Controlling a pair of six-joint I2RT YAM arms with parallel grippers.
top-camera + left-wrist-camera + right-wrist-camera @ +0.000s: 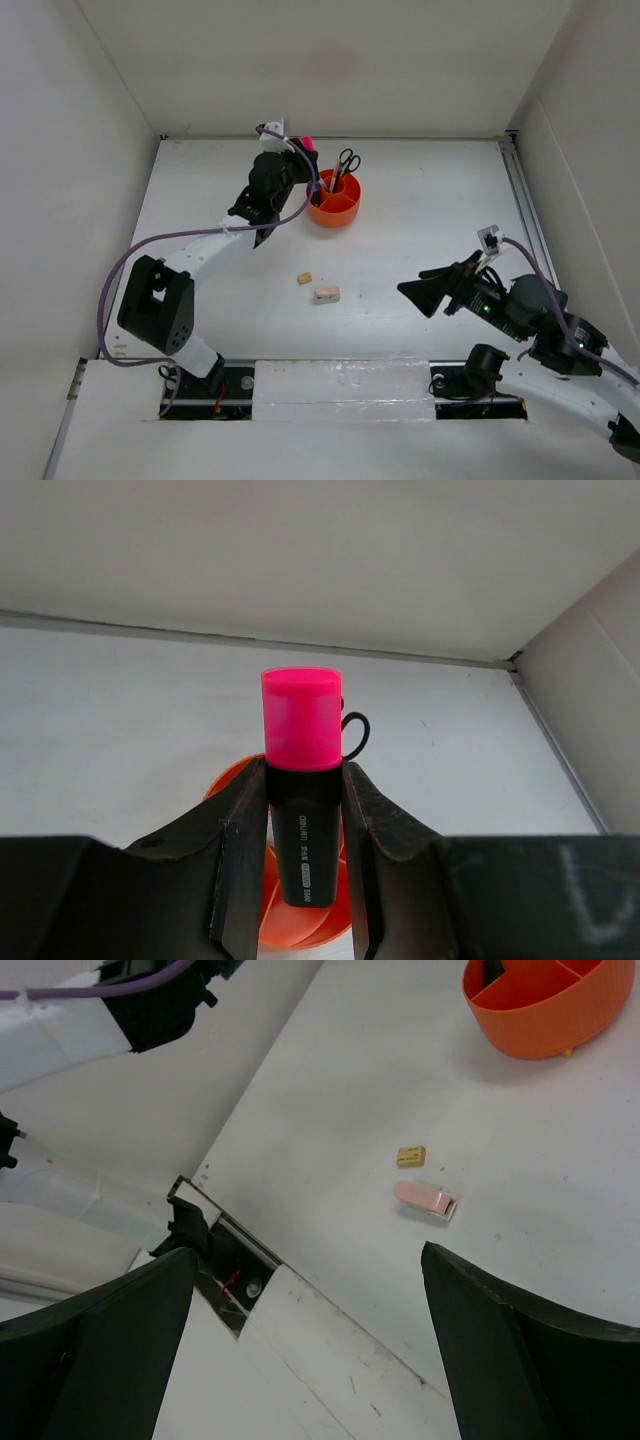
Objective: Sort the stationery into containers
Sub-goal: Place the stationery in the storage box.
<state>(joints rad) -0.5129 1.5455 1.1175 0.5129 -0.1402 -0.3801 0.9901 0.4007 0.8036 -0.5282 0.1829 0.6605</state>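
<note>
One orange organiser (336, 203) holds one pair of scissors (347, 162), handles up. One pink-capped highlighter (301, 780) is clamped in the left tool (303, 772), just beside the organiser's rim. Two erasers, the pinkish eraser (326, 294) and the smaller tan eraser (305, 278), lie close together. The right tool (308, 1255) gapes wide, holding nothing. The worktop (420, 230) is white, with white walls on three sides.

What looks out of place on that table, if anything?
Only the tan eraser and the pink eraser: they lie loose on the table, apart from the orange organiser that already holds the scissors. The left gripper holds a highlighter near the organiser. Nothing looks spilled or damaged.
</note>
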